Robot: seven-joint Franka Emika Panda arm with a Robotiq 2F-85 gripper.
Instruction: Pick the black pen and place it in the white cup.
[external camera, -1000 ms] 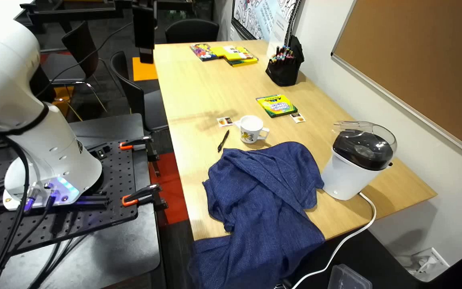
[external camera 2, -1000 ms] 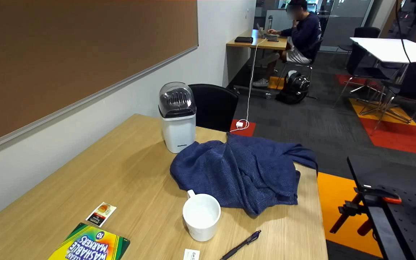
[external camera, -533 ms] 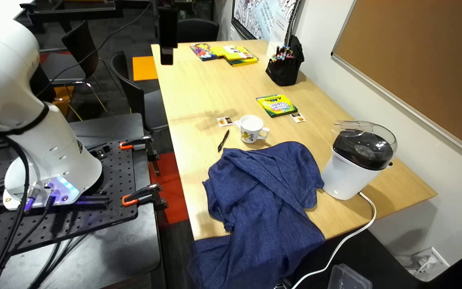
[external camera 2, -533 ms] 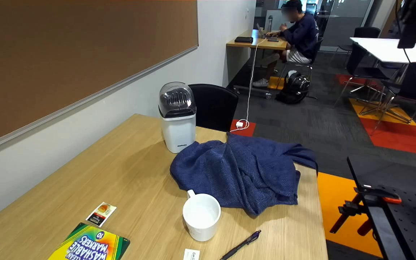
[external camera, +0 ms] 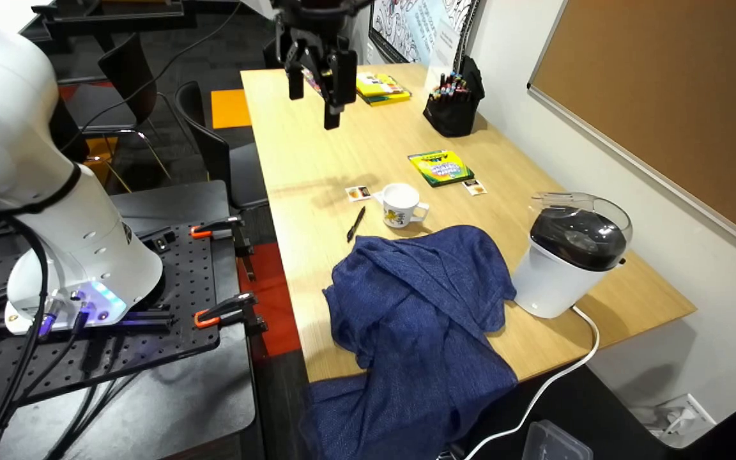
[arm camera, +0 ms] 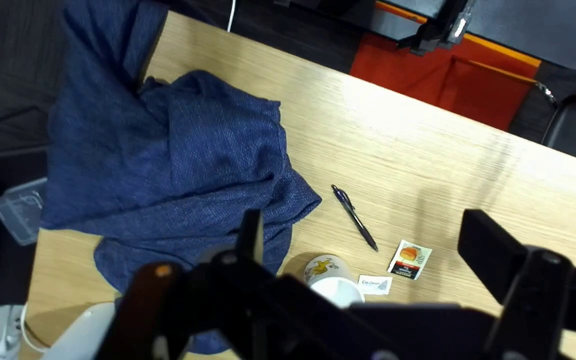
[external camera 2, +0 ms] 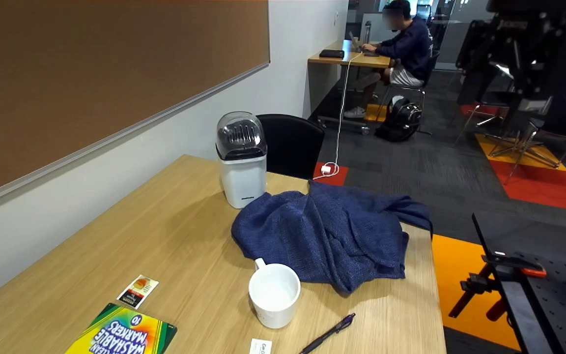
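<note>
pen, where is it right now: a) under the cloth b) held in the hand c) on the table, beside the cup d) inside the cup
c, as the wrist view shows the pen lying on the table beside the cup, apart from it and from the cloth.

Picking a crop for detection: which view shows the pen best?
Wrist view: the pen is whole, fairly large and unobstructed. In an exterior view, the pen is whole but small; in an exterior view, the pen is cut off by the picture's bottom edge.
</note>
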